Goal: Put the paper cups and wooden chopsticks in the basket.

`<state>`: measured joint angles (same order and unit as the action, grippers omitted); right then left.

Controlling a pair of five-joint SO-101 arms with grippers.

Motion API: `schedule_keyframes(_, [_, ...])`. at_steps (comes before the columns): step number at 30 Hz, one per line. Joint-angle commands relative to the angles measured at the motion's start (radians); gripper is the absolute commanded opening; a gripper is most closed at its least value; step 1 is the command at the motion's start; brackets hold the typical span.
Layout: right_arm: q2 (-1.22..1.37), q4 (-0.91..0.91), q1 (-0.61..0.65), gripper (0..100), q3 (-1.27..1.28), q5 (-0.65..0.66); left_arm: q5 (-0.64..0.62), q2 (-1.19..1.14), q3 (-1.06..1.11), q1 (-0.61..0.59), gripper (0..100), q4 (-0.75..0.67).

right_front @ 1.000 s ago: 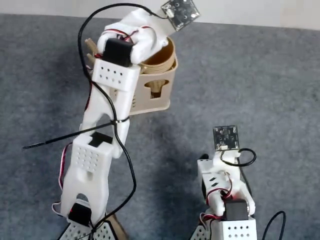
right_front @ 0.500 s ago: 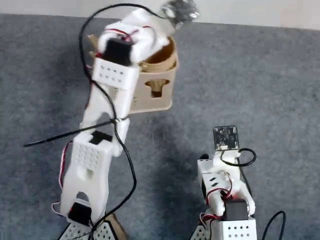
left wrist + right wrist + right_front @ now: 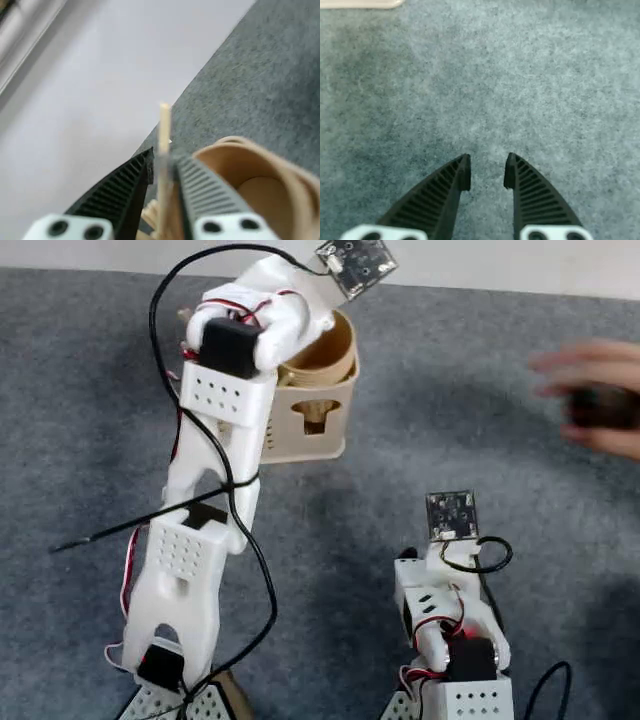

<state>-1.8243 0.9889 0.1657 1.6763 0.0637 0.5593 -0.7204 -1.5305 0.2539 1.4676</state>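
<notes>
So here's where we're at. Our left gripper [image 3: 162,161] is opening to let go of a thin pale wooden chopstick [image 3: 164,127]. The chopstick stands upright between the two black ribbed jaws and pokes out past their tips. Right beside the jaws we see the round mouth of a tan paper cup [image 3: 250,172].

From the high view, the left arm [image 3: 215,430] is stretched out over the beige plastic basket [image 3: 322,430] with cut-out sides, at the far side of the grey carpeted table [image 3: 480,390]. Its wrist covers part of the basket's opening. A nested stack of tan cups [image 3: 335,355] sits inside the basket, rims up. We can't tell from up there whether the chopstick's lower end is in the basket.

Our right gripper [image 3: 487,172] is released, jaws parted a bit and gripping nothing, hovering over the carpet. The right arm [image 3: 448,615] is folded at the near edge, well apart from the basket.
</notes>
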Motion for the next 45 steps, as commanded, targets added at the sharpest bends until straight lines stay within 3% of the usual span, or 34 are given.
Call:
schedule_keyframes(1, [-0.004,0.004,-0.005,12.1,0.137,0.000,-0.084,0.061,-0.044,0.008,20,-0.008])
schedule_keyframes(8, [-0.004,0.004,-0.005,12.1,0.137,0.000,-0.089,0.160,-0.090,0.007,20,0.003])
schedule_keyframes(17, [-0.005,0.004,-0.005,12.1,0.137,0.000,-0.129,0.367,-0.074,-0.028,15,0.302])
schedule_keyframes(20, [-0.005,0.004,-0.005,12.1,0.137,0.000,-0.230,0.403,0.012,-0.120,15,0.302])
schedule_keyframes(24, [-0.005,0.004,-0.005,12.1,0.137,0.000,-0.325,0.492,0.280,-0.242,17,0.304])
schedule_keyframes(32, [-0.005,0.002,-0.004,12.1,0.137,0.000,-0.333,0.756,0.883,-0.357,17,0.299])
schedule_keyframes(39, [-0.005,0.002,-0.004,12.1,0.137,0.000,-0.333,0.820,0.860,-0.328,17,0.066])
schedule_keyframes(45, [-0.005,0.002,-0.004,12.1,0.137,0.000,-0.261,0.820,0.863,-0.266,17,0.052])
